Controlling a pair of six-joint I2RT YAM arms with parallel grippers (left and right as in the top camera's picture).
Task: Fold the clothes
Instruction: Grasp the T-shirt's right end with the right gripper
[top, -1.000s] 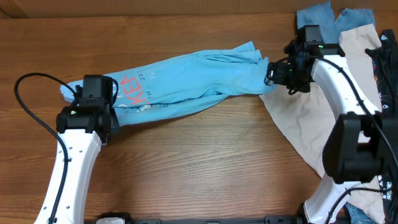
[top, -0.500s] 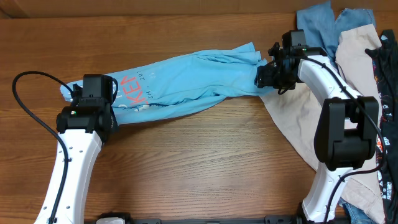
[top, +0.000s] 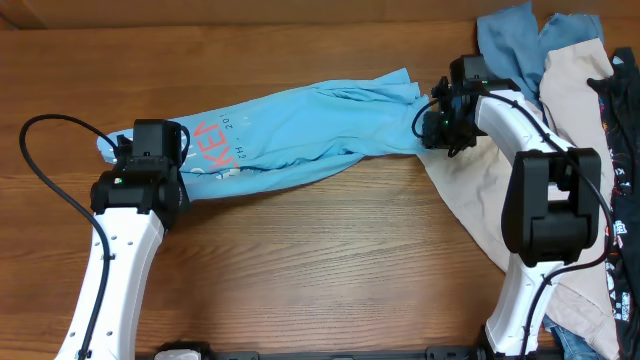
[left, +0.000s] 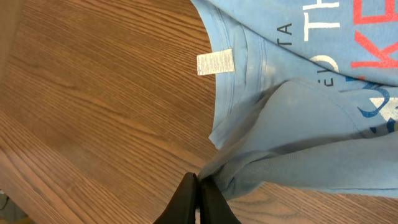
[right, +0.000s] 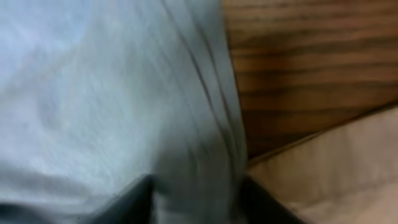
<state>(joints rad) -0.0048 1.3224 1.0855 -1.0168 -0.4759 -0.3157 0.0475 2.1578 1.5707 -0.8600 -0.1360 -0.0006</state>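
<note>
The sky-blue T-shirt (top: 300, 135) lies stretched in a bunched band across the table, with red and white lettering near its left end. My left gripper (top: 148, 160) sits at that end. The left wrist view shows this gripper (left: 198, 182) shut on a fold of the T-shirt (left: 311, 124) near its white label (left: 216, 63). My right gripper (top: 432, 118) is at the shirt's right end. In the blurred right wrist view, bunched blue T-shirt cloth (right: 93, 93) fills the narrow gap between the jaws of the right gripper (right: 196, 193).
A beige garment (top: 480, 200) spreads over the right side of the table, right beside the right gripper, and shows as beige cloth (right: 336, 174) in the right wrist view. Dusty blue cloth (top: 505, 35) and black cloth (top: 625, 110) lie at the back right. A black cable loops by the left arm.
My right gripper has moved left onto the shirt's right end and its jaws have narrowed around the cloth. The left arm and the shirt's left end have stayed put.
</note>
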